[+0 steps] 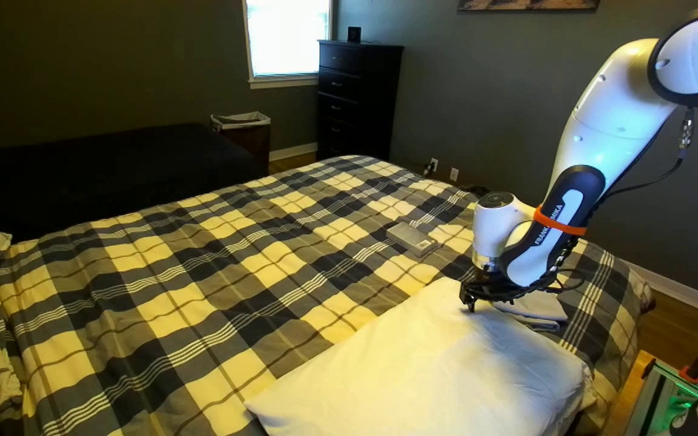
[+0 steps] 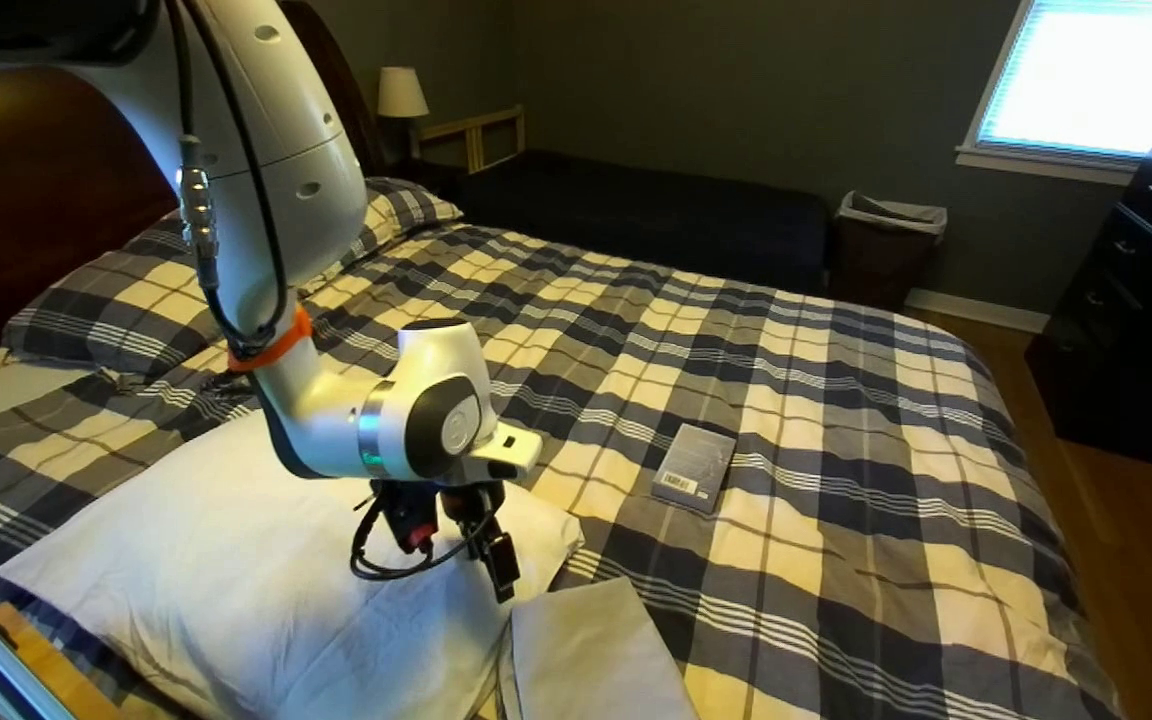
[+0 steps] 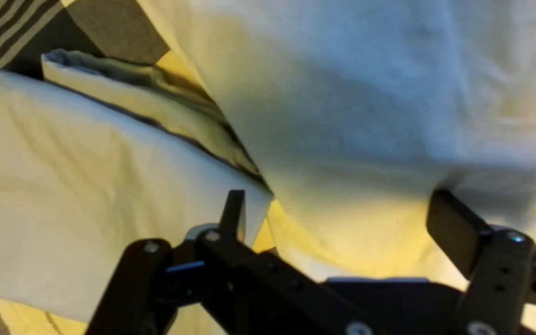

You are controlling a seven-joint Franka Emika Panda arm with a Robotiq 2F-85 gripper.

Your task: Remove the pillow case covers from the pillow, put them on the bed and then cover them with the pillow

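Observation:
The white pillow [image 1: 403,375] lies on the plaid bed [image 1: 203,278]; both also show in another exterior view, pillow [image 2: 246,570] and bed [image 2: 836,520]. The pillow case covers [image 2: 596,650], a folded pale grey stack, lie flat on the bed against the pillow's edge. In the wrist view the covers [image 3: 82,195] are at the left and the pillow [image 3: 351,93] fills the upper right. My gripper [image 3: 338,197] is open and points down. One fingertip is over the covers' corner. The other is at the pillow's surface; whether it touches is unclear. Nothing is between the fingers' pads.
A flat grey box [image 2: 694,468] lies on the bed beyond the pillow. Plaid pillows [image 2: 126,300] are at the headboard. A wooden-edged robot stand [image 1: 658,393] is beside the bed near the pillow. A dark dresser [image 1: 358,100] stands against the wall.

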